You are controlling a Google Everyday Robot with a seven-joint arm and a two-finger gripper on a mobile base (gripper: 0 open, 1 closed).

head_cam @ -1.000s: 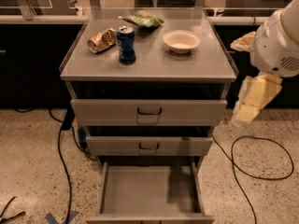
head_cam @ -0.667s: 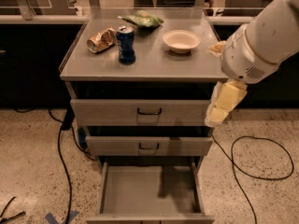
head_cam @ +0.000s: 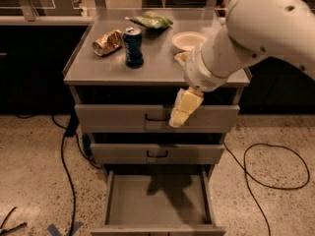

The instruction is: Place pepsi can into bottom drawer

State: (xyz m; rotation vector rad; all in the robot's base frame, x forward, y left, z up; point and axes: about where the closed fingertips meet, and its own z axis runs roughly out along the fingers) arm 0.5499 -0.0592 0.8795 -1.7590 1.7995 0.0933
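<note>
Grey metal cabinet, its bottom drawer pulled out nearest the camera.
Above it, the cream gripper hangs before the top drawer front (open or closed: cannot tell); farther back, the pepsi can stands upright on the cabinet top, beside a crushed gold can.

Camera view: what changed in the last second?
The end effector swung leftward from beside the cabinet to hang in front of the top drawer, with nothing picked up. The pepsi can, crushed can and bowl stayed on top; the bottom drawer stayed open.
</note>
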